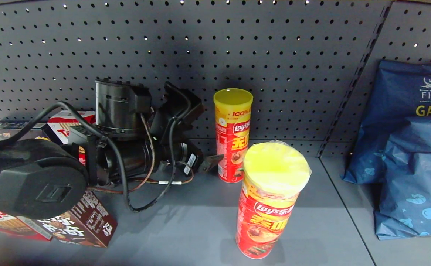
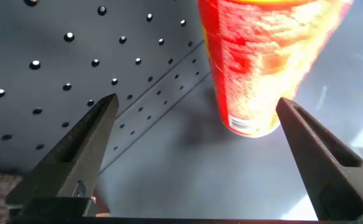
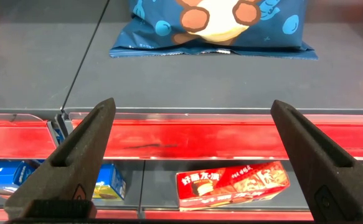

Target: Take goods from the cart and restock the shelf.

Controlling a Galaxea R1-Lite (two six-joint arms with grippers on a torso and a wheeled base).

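Restocking partway: rear chip can (image 1: 233, 136) and front chip can (image 1: 271, 199) stand upright on the shelf (image 1: 186, 221); left gripper (image 2: 197, 106), fingers spread and empty, is just beside the rear chip can; right gripper (image 3: 193, 106) is likewise spread; more goods probably remain.

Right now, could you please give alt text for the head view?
The left gripper sits open beside the rear chip can on a grey shelf; a front chip can stands nearer, blue snack bags right, boxes left.

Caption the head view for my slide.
Open left gripper beside the rear chip can on the shelf; second can in front, blue bags at right.
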